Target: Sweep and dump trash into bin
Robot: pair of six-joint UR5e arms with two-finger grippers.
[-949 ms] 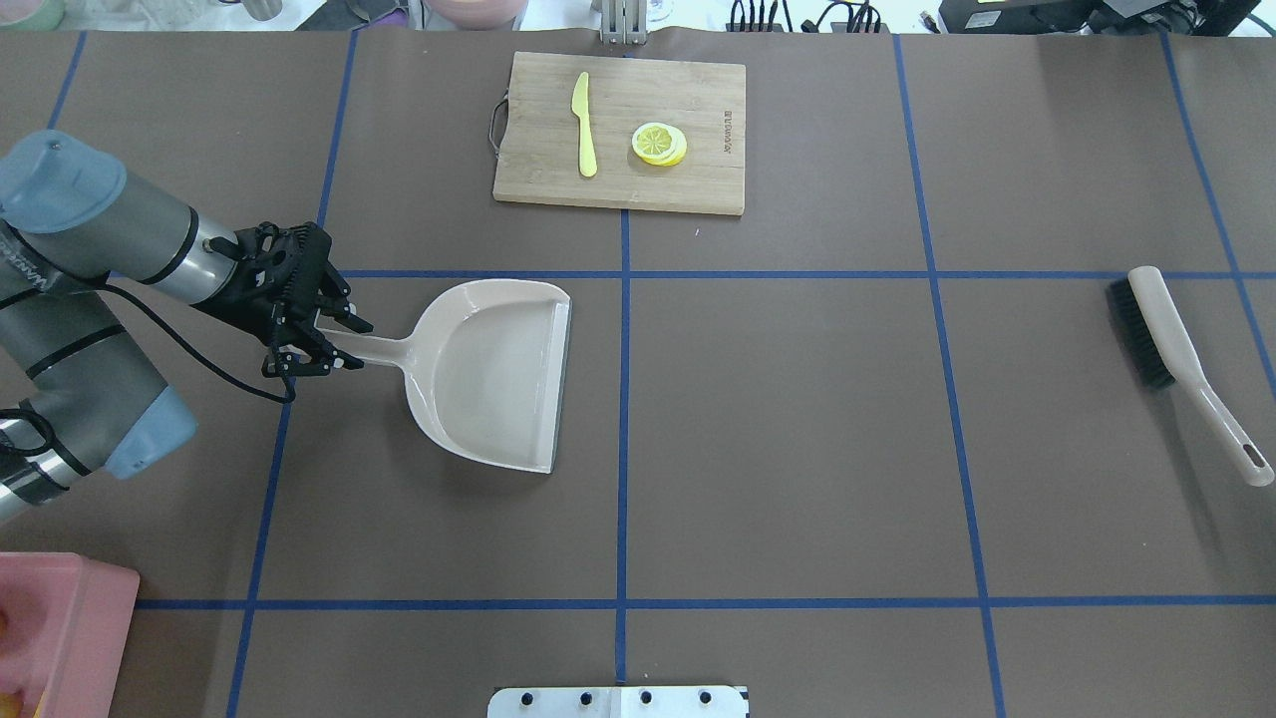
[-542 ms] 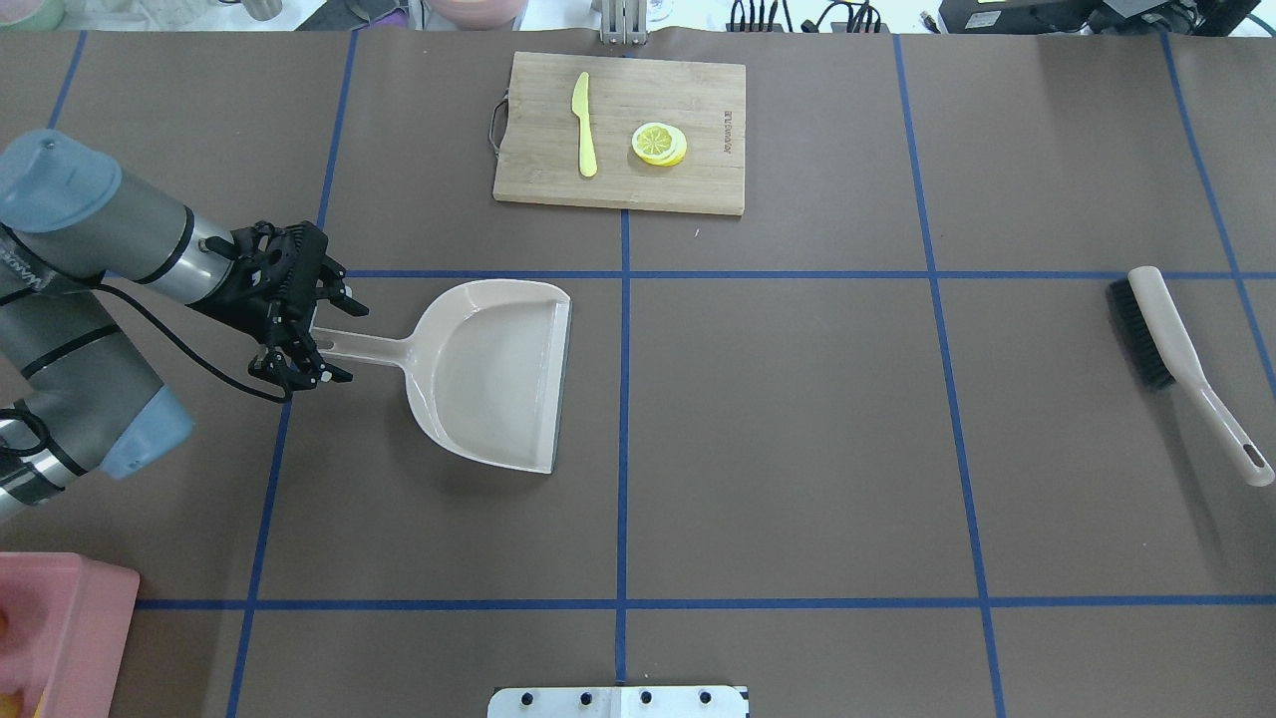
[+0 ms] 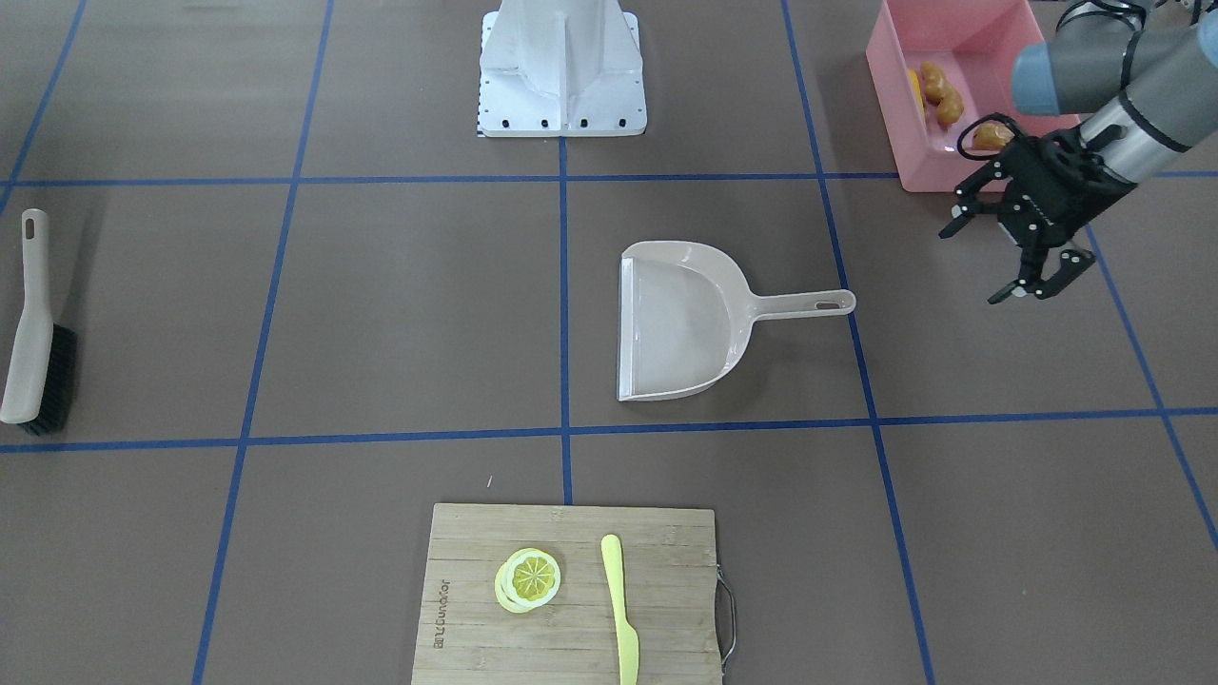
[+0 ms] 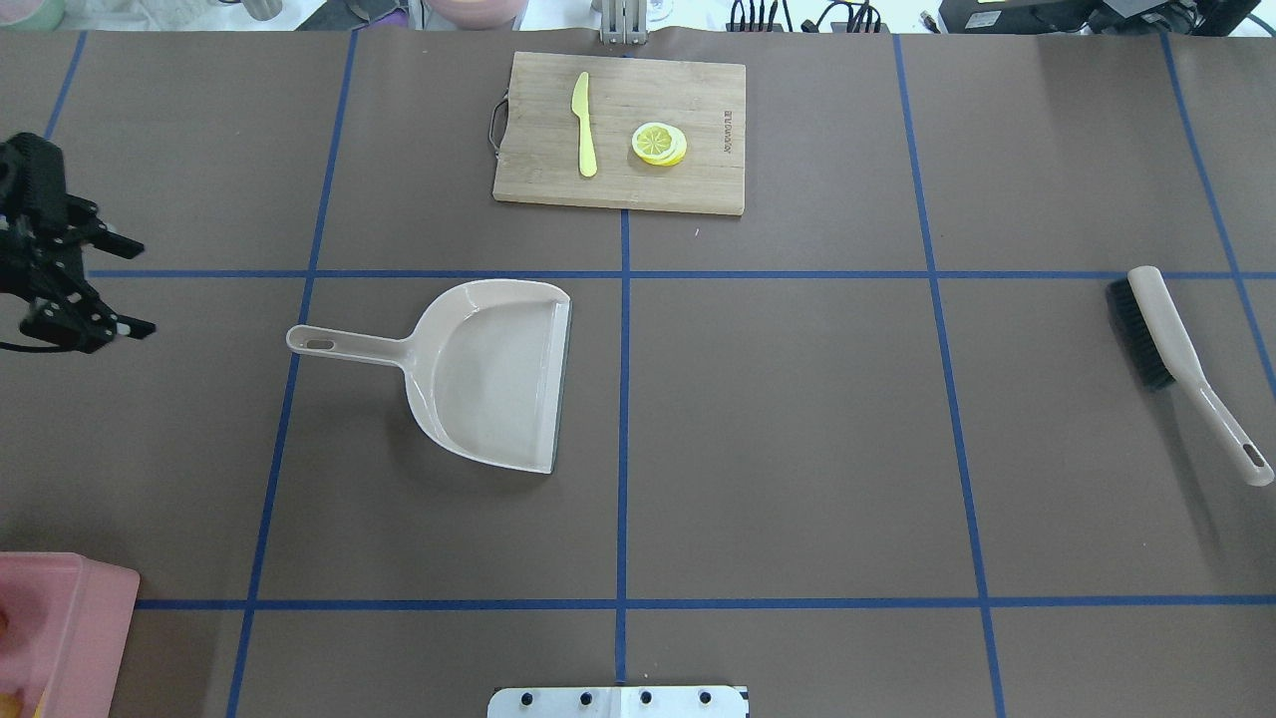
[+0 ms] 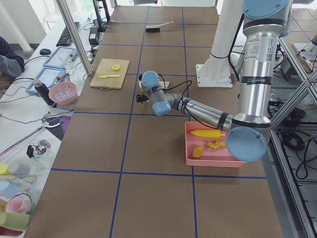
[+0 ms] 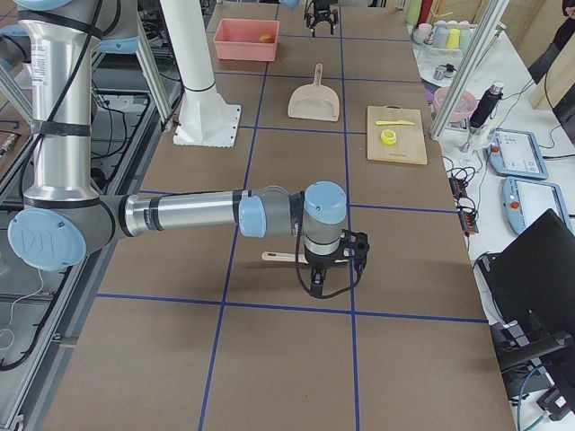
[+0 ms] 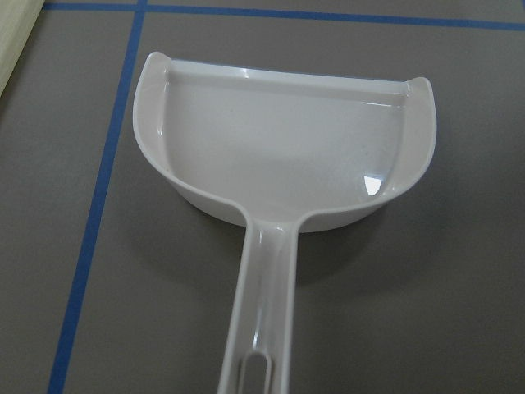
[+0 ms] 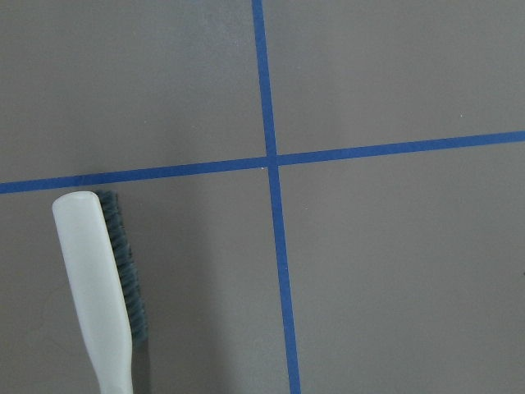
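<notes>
In the pink bin [image 3: 928, 173] the trash [image 3: 937, 90] is lying; beside it the left gripper [image 3: 1013, 252] is hovering, fingers released and empty, risking knocking the rim; the right gripper [image 6: 328, 277] is hovering still by the brush, open and empty

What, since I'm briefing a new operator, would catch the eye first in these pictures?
The empty dustpan lying mid-table, with the left gripper hovering apart from its handle, jaws open. Next, the pink bin at the robot's near left corner, holding toy corn, ginger and a potato. A brush lies far to the robot's right.
</notes>
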